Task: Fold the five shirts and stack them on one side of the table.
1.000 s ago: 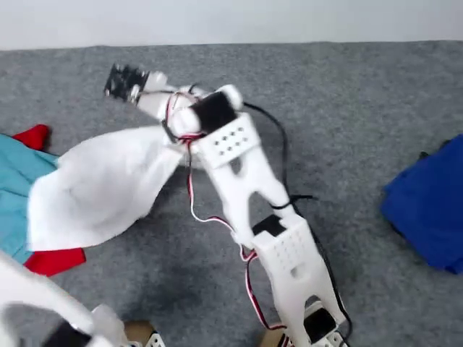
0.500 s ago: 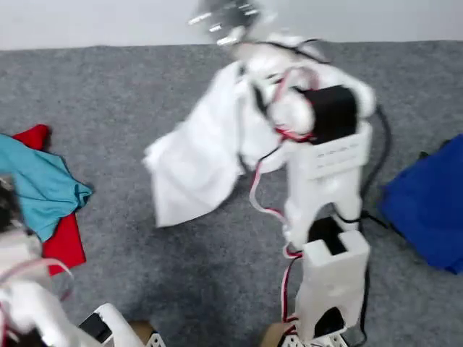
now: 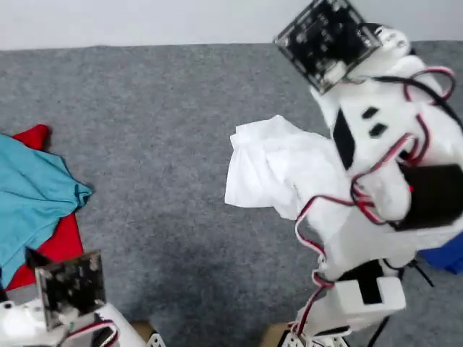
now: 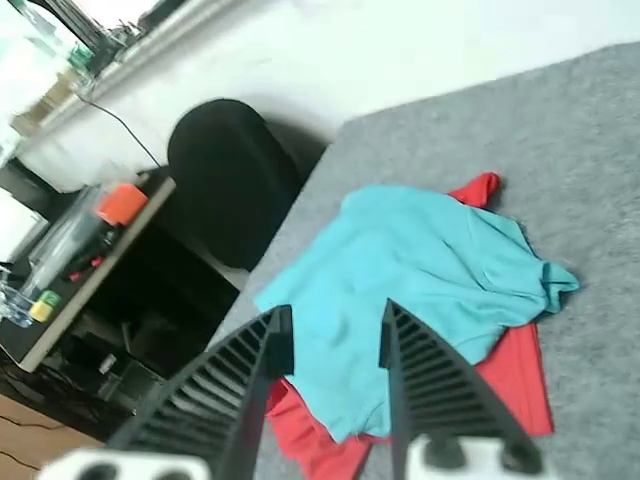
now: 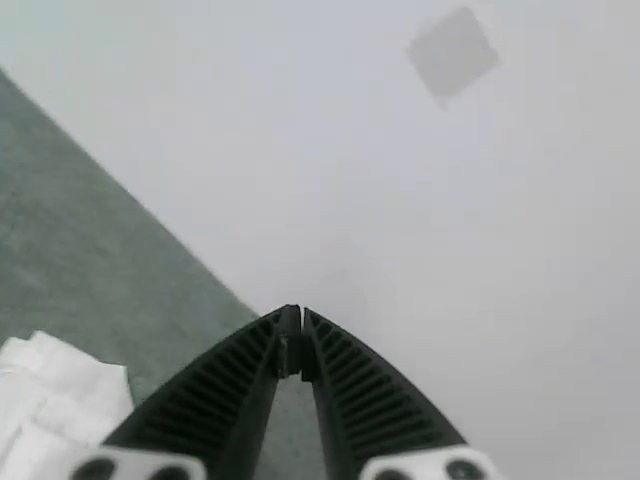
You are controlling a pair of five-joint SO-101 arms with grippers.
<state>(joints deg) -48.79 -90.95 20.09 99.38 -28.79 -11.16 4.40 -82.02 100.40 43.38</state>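
Left end effector (image 4: 335,313) apart | right end effector (image 5: 293,328) together | four shirts: white (image 3: 269,168), teal (image 3: 29,196), red (image 3: 62,243), blue (image 3: 447,259)

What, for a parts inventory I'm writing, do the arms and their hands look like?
The right arm is white plastic with black motors, looped red, white and black cables and a dark circuit board at the wrist. The left hand and right hand have black ribbed fingers on white bases.

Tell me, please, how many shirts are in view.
4: teal shirt at the left edge, red shirt under it, white shirt in the middle beside an arm, blue shirt at the right edge behind that arm. A fifth may be hidden.
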